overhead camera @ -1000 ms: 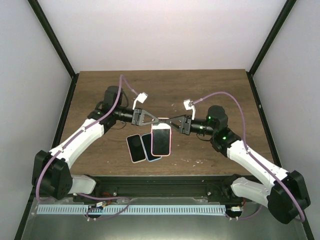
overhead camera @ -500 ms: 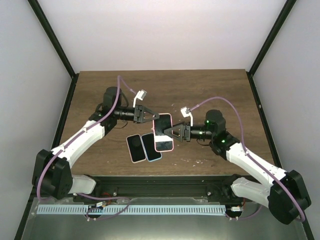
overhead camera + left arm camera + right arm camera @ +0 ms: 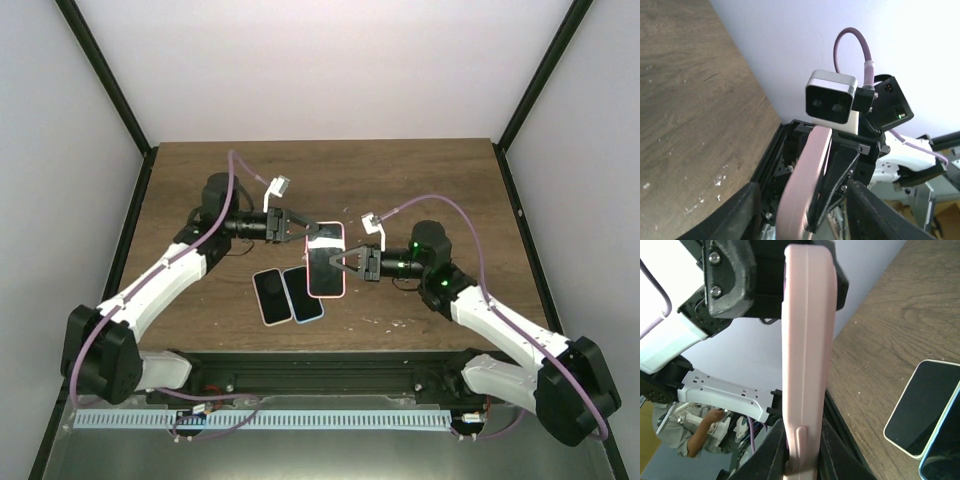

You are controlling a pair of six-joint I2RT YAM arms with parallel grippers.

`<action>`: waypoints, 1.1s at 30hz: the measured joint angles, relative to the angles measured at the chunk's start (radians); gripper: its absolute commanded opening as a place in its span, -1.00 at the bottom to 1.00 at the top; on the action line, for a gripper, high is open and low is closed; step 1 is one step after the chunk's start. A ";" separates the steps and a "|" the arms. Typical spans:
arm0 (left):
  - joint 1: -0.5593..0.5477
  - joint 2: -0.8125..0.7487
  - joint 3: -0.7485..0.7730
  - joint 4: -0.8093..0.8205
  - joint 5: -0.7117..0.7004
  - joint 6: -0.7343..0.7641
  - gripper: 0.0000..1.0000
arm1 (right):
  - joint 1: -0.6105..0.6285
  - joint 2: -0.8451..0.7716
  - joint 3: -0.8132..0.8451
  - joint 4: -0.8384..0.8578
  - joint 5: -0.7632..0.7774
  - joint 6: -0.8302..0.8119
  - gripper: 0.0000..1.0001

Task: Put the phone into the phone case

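Top view: pink case (image 3: 326, 259) with a dark screen showing in it, over the middle of the counter (image 3: 420, 180), long axis running far edge to near edge. Right jaws are clamped on its right long edge; left jaws sit at its far-left corner. Right arm looks the sole carrier. Two spare phones lie flat toward the near edge, white-rimmed (image 3: 268, 296) and blue-rimmed (image 3: 303, 293), touching each other. Can't tell height off the counter here, nor whether the phone is fully seated. Left wrist view: case edge-on (image 3: 805, 190), standing between the left fingers (image 3: 742, 212) with a gap on either side, so left jaws are released. Screen side hidden. Right wrist view: case edge-on (image 3: 807, 355), the middle of its long edge pinched in the right jaws, long axis pointing away toward the left arm's jaws. Counter lies clear below it. Contact at the far end hidden.
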 measured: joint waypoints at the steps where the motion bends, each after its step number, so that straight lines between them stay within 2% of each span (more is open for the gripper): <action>1: 0.000 -0.008 -0.001 -0.011 -0.012 -0.004 0.17 | 0.000 -0.001 0.000 0.000 0.008 0.000 -0.89; 5: 0.000 -0.071 -0.015 -0.052 -0.035 0.002 0.30 | 0.000 -0.018 0.000 -0.002 0.058 0.002 -0.89; 10: 0.000 -0.145 -0.074 -0.065 -0.042 0.008 0.32 | 0.000 -0.039 0.000 0.013 0.112 0.026 -0.90; 17: 0.000 -0.166 -0.192 -0.055 -0.036 -0.017 0.16 | 0.000 -0.039 0.000 0.092 0.179 0.084 -0.90; 24: 0.000 -0.166 -0.222 -0.040 -0.032 -0.021 0.02 | 0.000 0.006 0.002 0.154 0.198 0.124 -0.90; 27: 0.000 -0.165 -0.224 -0.039 -0.030 -0.018 -0.16 | 0.000 0.019 0.002 0.165 0.201 0.135 -0.90; 33: 0.000 -0.146 -0.223 -0.025 -0.014 -0.016 -0.77 | 0.000 0.042 0.002 0.174 0.203 0.138 -0.89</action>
